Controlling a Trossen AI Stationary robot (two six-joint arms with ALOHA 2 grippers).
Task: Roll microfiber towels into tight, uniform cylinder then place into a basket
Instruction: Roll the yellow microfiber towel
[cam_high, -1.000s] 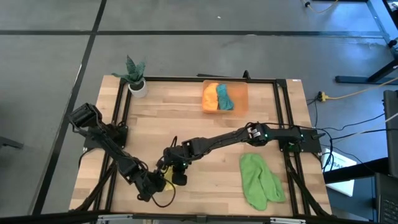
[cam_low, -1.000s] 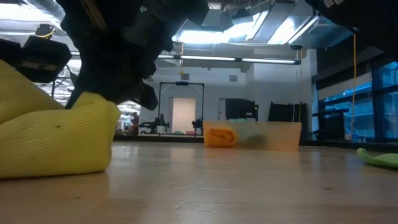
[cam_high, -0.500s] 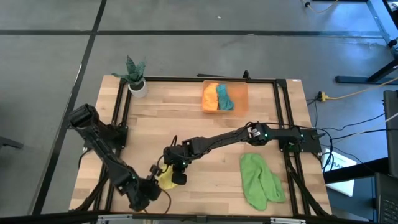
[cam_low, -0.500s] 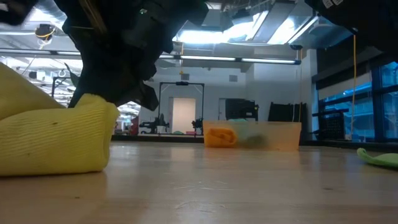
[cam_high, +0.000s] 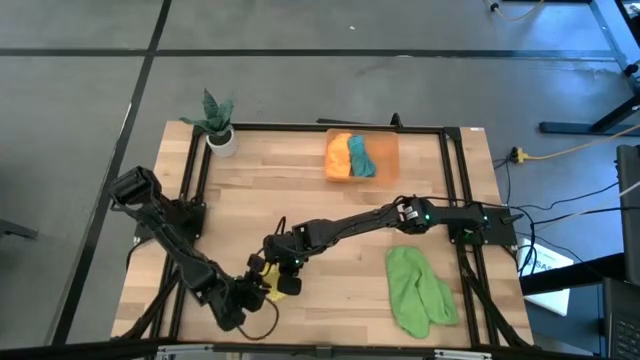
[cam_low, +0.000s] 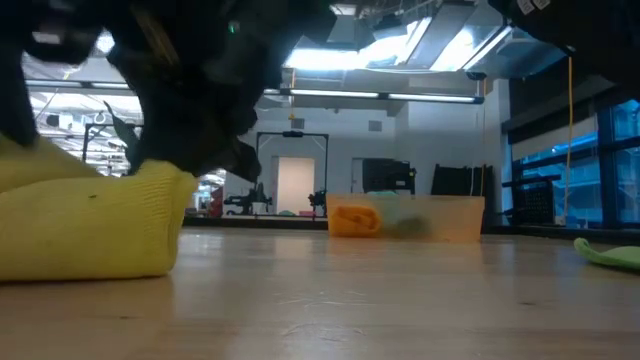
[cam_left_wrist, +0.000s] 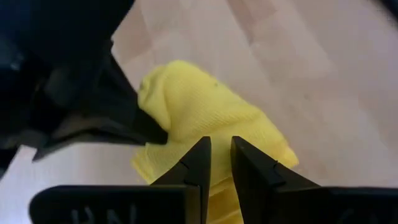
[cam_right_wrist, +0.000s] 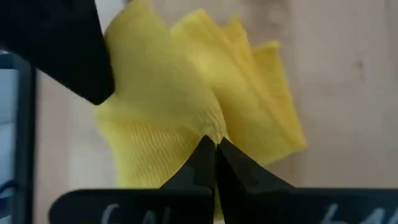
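A crumpled, partly rolled yellow towel (cam_high: 279, 288) lies on the wooden table near its front edge, filling the low view's left side (cam_low: 90, 225). My right gripper (cam_right_wrist: 214, 144) reaches in from the right and is shut on it. My left gripper (cam_left_wrist: 219, 146) comes from the near left with its fingers a narrow slit apart over the towel's near edge. An orange towel (cam_high: 339, 156) and a teal towel (cam_high: 361, 155) lie in the basket (cam_high: 388, 150) at the far edge. A light green towel (cam_high: 418, 290) lies bunched at the near right. My right gripper pinches a fold of the yellow towel's top (cam_right_wrist: 210, 127) between its shut fingertips, slanting down from the table's right. Creases run together at the fingertips. The towel rests on the table. I cannot tell whether my left gripper touches the towel.
A white pot with a green plant (cam_high: 218, 128) stands at the far left corner. A black frame rail (cam_high: 452, 180) runs around the tabletop. Bare wood lies between the yellow towel and the basket.
My left gripper has drawn back from the yellow towel toward the near left corner, then come back to it, rising and turning. The towel's raised flap on the left gripper's side now lies lower. My right gripper has kept still on the towel.
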